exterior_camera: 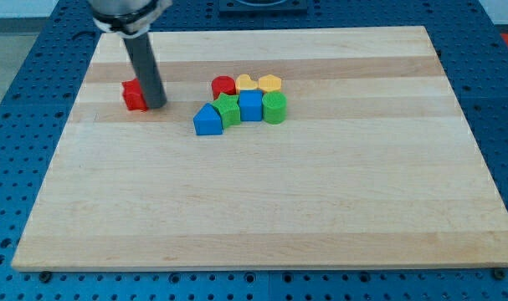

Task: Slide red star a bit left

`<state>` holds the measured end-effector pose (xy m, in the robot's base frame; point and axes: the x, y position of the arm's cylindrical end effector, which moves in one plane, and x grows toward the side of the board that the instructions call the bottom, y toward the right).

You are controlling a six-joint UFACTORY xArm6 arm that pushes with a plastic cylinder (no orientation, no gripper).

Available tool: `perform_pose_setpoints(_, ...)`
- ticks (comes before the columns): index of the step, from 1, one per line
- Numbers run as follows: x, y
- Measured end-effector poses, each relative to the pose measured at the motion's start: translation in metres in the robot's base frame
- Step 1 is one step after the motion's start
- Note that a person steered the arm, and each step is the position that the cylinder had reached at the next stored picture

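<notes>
Red star getting nudged left, upper-left part of the table

No hand is fitted, just a rod, so nothing is held; my tip is pressed against the star's right side. The star is judged light, rigid and slippery on wood, so it's best pushed centrally or it'll spin. 7 other blocks are clustered well to the right.
</notes>
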<state>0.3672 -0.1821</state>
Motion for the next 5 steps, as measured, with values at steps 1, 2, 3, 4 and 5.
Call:
perform_pose_setpoints(1, 0.0, -0.01)
perform_pose_setpoints(2, -0.009, 0.024)
perform_pose_setpoints(3, -0.032, 0.033)
perform_pose_setpoints(4, -0.033, -0.002)
perform_pose_setpoints(5, -0.033, -0.043)
